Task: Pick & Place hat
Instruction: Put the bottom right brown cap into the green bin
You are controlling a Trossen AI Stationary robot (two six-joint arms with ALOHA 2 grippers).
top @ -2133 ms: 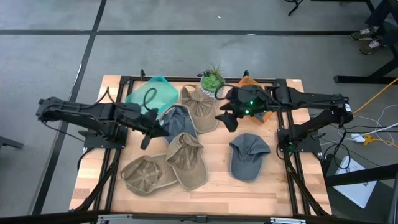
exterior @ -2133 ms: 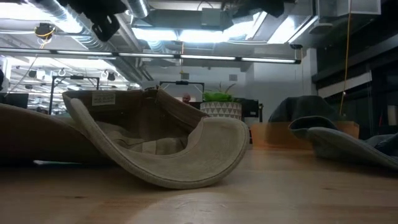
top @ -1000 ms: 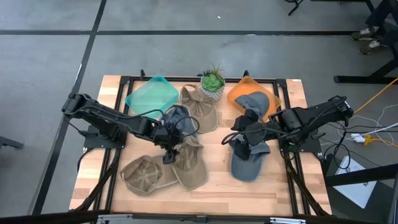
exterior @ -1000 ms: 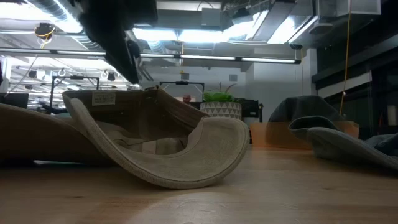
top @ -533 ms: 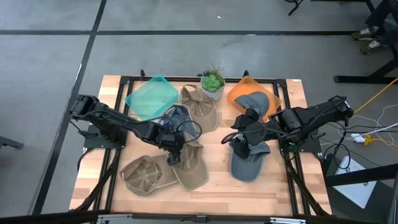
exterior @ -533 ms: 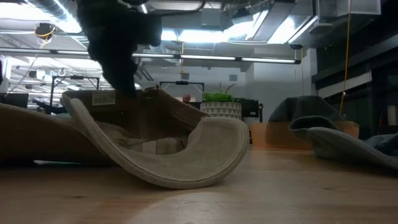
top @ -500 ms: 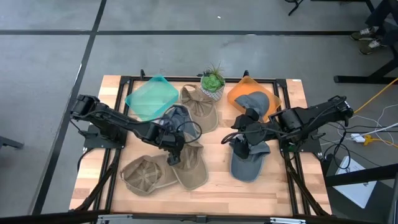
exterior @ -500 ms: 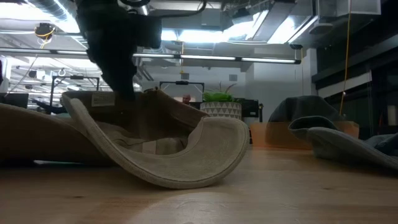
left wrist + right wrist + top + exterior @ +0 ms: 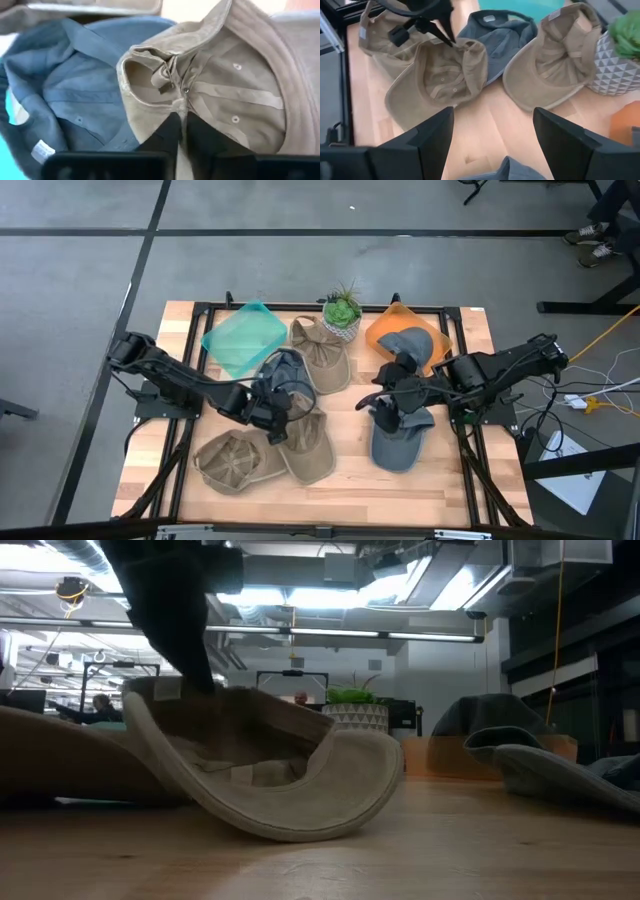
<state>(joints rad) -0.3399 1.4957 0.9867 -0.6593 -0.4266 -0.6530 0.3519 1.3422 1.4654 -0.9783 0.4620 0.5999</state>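
Observation:
A tan cap (image 9: 302, 440) lies upside down on the table's near middle, its curved brim (image 9: 300, 800) on the wood. My left gripper (image 9: 274, 424) stands over the cap's left side and is shut on its crown (image 9: 225, 85). A blue-grey cap (image 9: 65, 85) lies just beyond it. My right gripper (image 9: 386, 406) hangs open above another grey cap (image 9: 400, 440) on the table's right side and touches nothing. A teal tray (image 9: 240, 340) and an orange tray (image 9: 385, 330) sit at the far edge. My left gripper pinches the rim of the tan cap's crown opening (image 9: 179, 109) between its two fingers (image 9: 165, 137), which come slanting down from the table's left. The cloth bunches up just beyond the fingertips. The cap stays upside down with its brim on the table.
Two more tan caps lie nearby, one at the near left (image 9: 235, 460) and one by the far middle (image 9: 322, 355). A potted plant (image 9: 342, 310) stands between the trays. A grey cap (image 9: 412, 346) sits in the orange tray. The two near tan caps (image 9: 350, 450) touch.
My left gripper has come down onto the tan cap's crown rim. That side of the rim has risen and shifted a little toward the table's right, while the brim has stayed on the wood. The right arm has moved sideways to above the grey cap on the right.

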